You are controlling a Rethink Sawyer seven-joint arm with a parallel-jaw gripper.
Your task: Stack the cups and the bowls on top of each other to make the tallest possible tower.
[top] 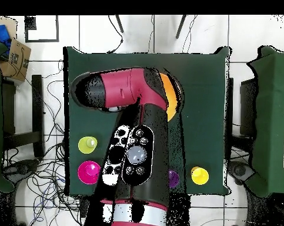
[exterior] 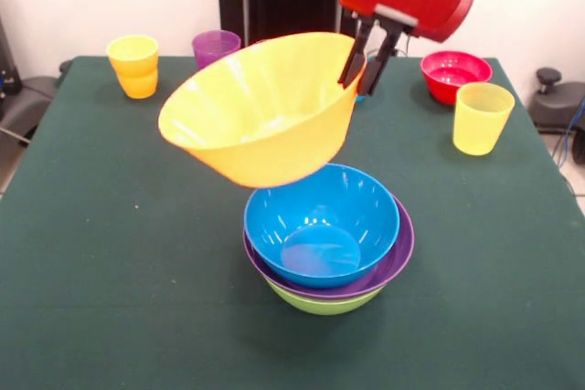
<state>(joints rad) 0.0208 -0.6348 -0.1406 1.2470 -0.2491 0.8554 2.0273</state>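
My gripper is shut on the right rim of the wide orange bowl, one finger inside and one outside. It holds the bowl tilted in the air, just above and to the left of the tower. The tower is a blue bowl nested in a purple bowl nested in a green bowl, at the table's front middle. In the overhead view the arm hides the gripper and the tower, and only an edge of the orange bowl shows. No red cup is in view.
On the green table, an orange-yellow cup and a purple cup stand at the far left. A red-pink small bowl and a pale yellow cup stand at the far right.
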